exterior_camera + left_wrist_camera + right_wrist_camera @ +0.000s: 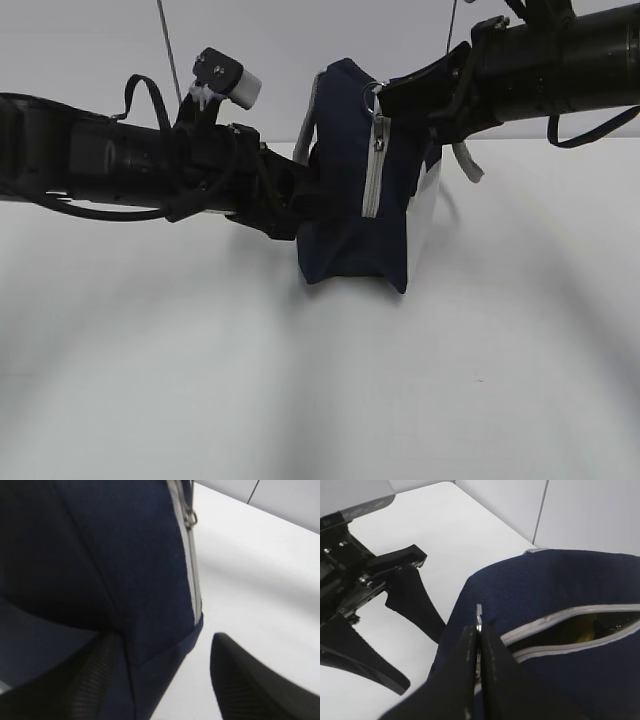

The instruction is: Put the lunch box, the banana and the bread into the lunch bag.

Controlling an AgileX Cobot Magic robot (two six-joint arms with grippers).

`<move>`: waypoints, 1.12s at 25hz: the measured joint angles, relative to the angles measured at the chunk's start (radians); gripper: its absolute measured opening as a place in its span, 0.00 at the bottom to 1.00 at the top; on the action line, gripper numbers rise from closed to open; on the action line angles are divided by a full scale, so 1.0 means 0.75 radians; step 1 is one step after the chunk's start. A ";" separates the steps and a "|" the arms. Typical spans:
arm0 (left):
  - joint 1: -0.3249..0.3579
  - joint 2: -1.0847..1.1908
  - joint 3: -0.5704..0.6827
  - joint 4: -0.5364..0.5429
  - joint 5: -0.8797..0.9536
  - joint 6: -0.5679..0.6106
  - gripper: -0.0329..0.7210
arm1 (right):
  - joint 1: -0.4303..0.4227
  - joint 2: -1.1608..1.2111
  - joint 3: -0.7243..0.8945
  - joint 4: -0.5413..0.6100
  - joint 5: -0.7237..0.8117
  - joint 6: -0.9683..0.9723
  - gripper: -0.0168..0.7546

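Observation:
The navy lunch bag [350, 200] stands on the white table. My right gripper [385, 100] is shut on the zipper's ring pull [479, 612] at the bag's top edge. The grey zipper [560, 617] gapes beyond the pull, and a bit of yellow, probably the banana [585, 627], shows inside. My left gripper [290, 200] is about halfway up the bag's left side, jaws apart, with the bag's side edge [150, 650] between the fingers [95, 665]. The lunch box and the bread are not visible.
A grey rope handle [468, 165] hangs behind the bag's right side by the white side panel [425, 205]. The bare table [320, 380] stretches in front. A pale wall [300, 40] stands close behind.

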 joint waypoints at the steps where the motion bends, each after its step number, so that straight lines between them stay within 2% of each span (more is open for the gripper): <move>1: 0.000 0.008 -0.012 0.000 -0.010 0.000 0.62 | 0.000 0.000 0.000 0.000 0.000 0.000 0.00; 7: 0.000 0.053 -0.066 0.000 -0.019 0.000 0.61 | 0.000 0.006 0.000 0.000 0.002 0.003 0.00; 9: 0.000 0.060 -0.073 0.000 -0.019 0.000 0.57 | 0.000 0.006 0.000 -0.001 0.002 0.008 0.00; 11: 0.000 0.070 -0.073 0.000 -0.019 0.000 0.44 | 0.000 0.006 0.000 -0.003 0.002 0.011 0.00; 14: 0.000 0.072 -0.073 0.000 -0.018 0.000 0.17 | 0.000 0.006 0.000 -0.003 0.002 0.012 0.00; 16: 0.000 0.072 -0.073 0.000 -0.015 -0.005 0.08 | 0.000 0.006 0.000 -0.003 0.002 0.014 0.00; 28: 0.000 0.072 -0.073 0.000 0.023 -0.127 0.06 | 0.000 0.006 -0.075 -0.014 0.002 0.071 0.00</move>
